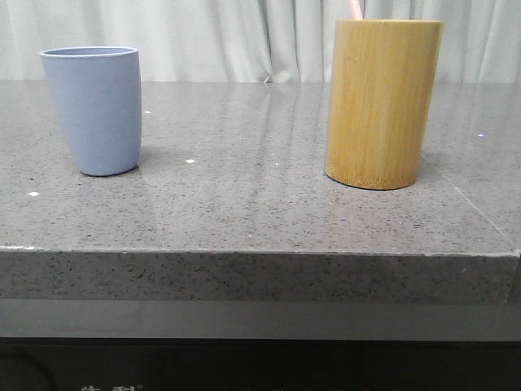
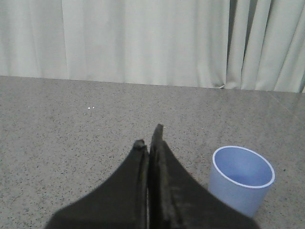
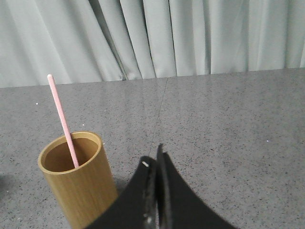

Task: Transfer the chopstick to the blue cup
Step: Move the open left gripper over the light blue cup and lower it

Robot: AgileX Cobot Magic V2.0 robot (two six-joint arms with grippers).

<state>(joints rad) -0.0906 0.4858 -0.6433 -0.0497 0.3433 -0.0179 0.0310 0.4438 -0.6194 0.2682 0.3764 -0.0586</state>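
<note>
1. At the upper right of the front view, the chopstick [image 1: 355,8] shows only as a pale pink tip poking above the rim of the bamboo holder [image 1: 382,102]. It stands inside that holder, leaning against the inner wall, which is why it tilts in the right wrist view.
2. At the left of the front view stands the blue cup [image 1: 95,108], upright and empty as far as its open mouth shows, well apart from the holder on the grey speckled table [image 1: 260,212]. The gap between them leaves room for an arm to pass.
3. At the bottom centre of the left wrist view, the left gripper [image 2: 148,138] has its fingers pressed together, pinching nothing, with the cup just beside it at lower right.
4. At the bottom centre of the right wrist view, the right gripper [image 3: 153,156] is likewise pressed together and empty, near the holder at lower left.
5. Judging from this, the transfer is not yet begun; the right arm sits nearer the stick, so it likely must spread its fingers first.
</note>
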